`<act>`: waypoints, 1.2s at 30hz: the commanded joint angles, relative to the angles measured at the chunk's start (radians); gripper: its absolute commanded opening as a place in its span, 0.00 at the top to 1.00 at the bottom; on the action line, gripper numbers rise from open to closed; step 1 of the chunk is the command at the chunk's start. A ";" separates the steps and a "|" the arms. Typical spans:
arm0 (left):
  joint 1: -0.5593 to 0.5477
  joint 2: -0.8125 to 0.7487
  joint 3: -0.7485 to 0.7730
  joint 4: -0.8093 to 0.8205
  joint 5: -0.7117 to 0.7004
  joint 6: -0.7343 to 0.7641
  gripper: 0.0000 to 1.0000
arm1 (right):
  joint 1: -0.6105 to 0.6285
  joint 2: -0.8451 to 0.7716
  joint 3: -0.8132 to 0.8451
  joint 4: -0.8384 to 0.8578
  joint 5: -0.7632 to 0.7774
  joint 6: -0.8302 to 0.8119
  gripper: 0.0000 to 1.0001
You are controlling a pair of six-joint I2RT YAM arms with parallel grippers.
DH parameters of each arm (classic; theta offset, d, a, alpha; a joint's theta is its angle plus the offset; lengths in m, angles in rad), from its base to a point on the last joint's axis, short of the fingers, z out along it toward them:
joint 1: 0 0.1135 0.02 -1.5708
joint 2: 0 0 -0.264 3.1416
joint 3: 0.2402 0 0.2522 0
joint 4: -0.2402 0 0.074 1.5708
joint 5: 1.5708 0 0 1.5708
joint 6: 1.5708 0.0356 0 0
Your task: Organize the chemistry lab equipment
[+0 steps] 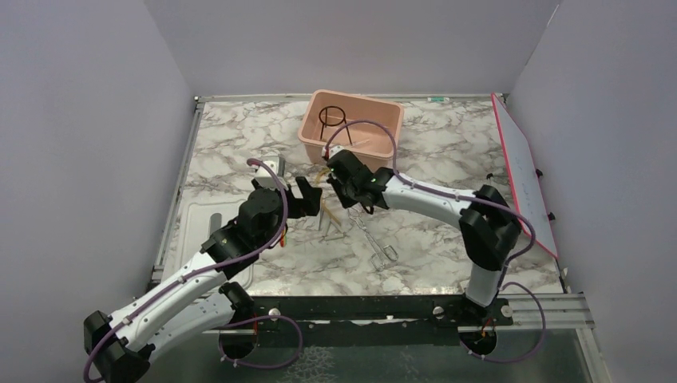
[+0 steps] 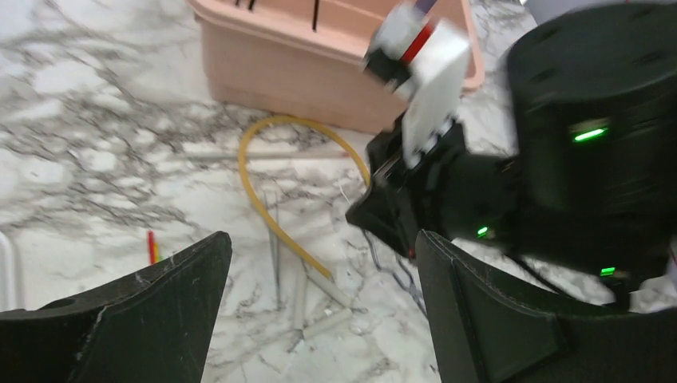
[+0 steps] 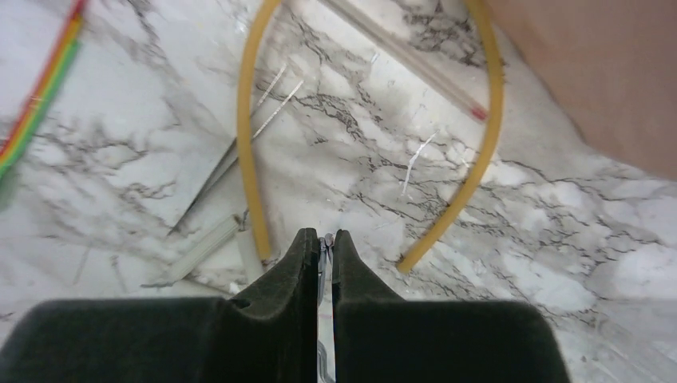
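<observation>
My right gripper (image 3: 325, 237) is shut on the thin end of the silver metal tongs (image 1: 377, 242), low over the marble. The rest of the tongs lies toward the near edge. The curved tan rubber tube (image 3: 247, 144) lies just ahead of it, also seen in the left wrist view (image 2: 267, 179). My left gripper (image 2: 323, 267) is open and empty, hovering above several short white tubes (image 2: 323, 297) and facing the right gripper (image 2: 399, 215). A thin red-orange rod (image 2: 151, 247) lies left. The black wire ring stand (image 1: 331, 118) stands inside the pink tub (image 1: 389, 116).
A flat white lid (image 1: 209, 227) lies under the left arm. A red-edged white board (image 1: 523, 171) leans at the right wall. A glass rod with a red tip (image 3: 415, 68) and a thin silver tool (image 3: 207, 187) lie by the tube. The tub wall (image 3: 591, 72) is close on the right.
</observation>
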 commanded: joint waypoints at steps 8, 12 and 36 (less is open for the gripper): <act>0.004 0.120 -0.213 0.401 0.396 -0.338 0.11 | -0.004 -0.400 -0.186 0.203 -0.065 0.067 0.99; 0.002 0.219 -0.206 0.516 0.479 -0.365 0.11 | -0.004 -0.481 -0.232 0.238 -0.081 0.119 0.99; 0.001 0.388 -0.115 0.621 0.563 -0.396 1.00 | -0.004 -0.597 -0.241 0.294 -0.113 0.220 0.99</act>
